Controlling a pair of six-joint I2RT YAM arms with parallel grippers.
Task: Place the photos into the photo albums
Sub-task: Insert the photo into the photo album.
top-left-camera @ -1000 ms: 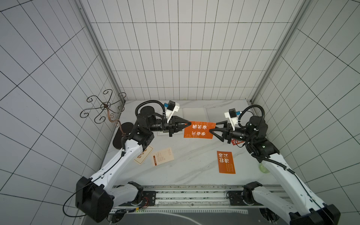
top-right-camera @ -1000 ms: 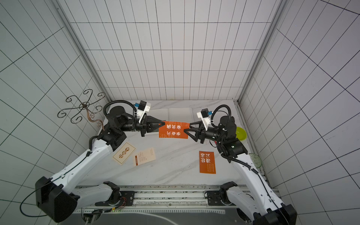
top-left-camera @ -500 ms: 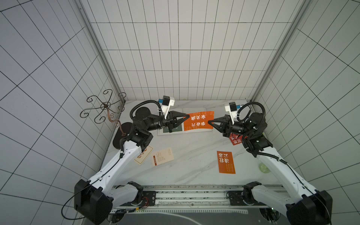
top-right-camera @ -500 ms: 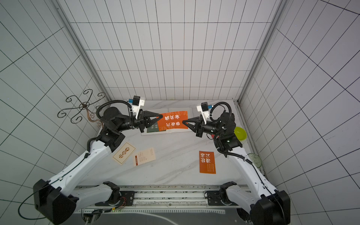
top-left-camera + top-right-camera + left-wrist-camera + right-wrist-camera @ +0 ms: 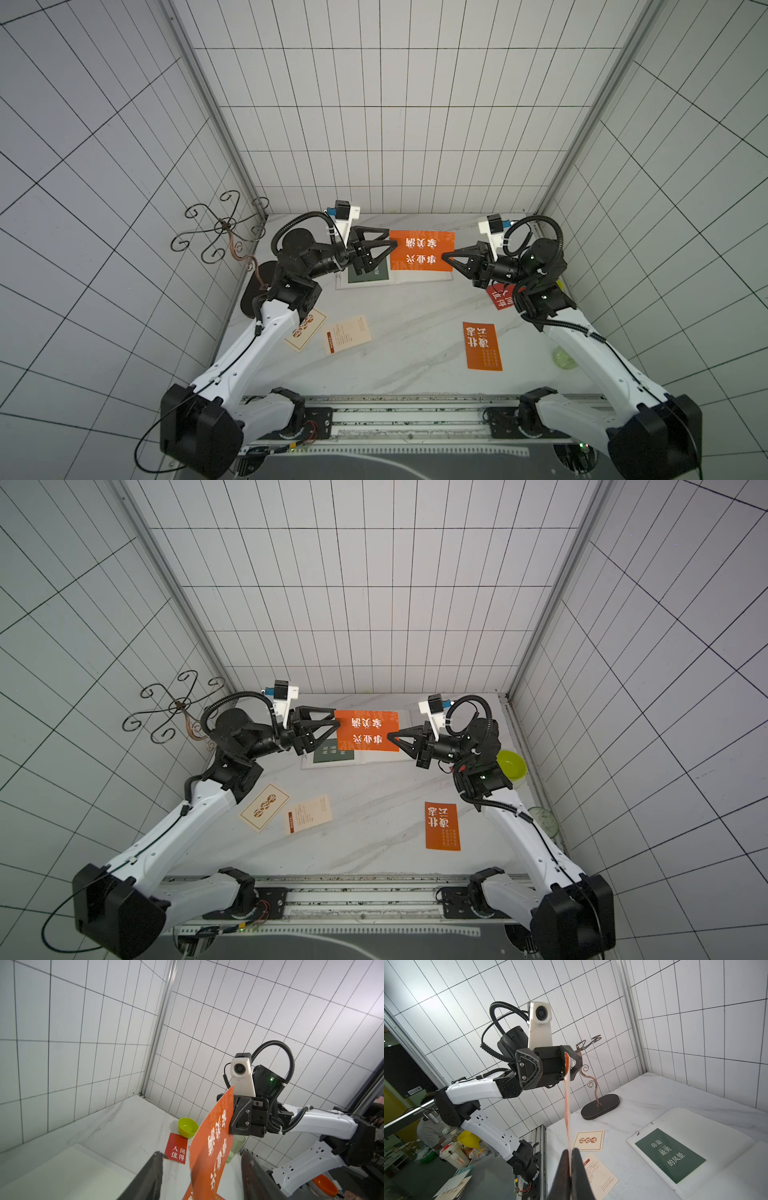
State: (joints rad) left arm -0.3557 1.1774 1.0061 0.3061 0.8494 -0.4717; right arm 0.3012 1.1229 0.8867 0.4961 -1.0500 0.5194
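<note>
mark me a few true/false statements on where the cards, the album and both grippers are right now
1. The right gripper has its jaws shut on the raised orange card. True.
2. The left gripper has its jaws clamped on that card. False: they stand open, with the card's edge between them.
3. A dark green card lies on a page of the open album. True.
4. The two cream cards are inside the album. False: both lie on the table, outside it.
5. The red card lies on the table near the green bowl. True.
</note>
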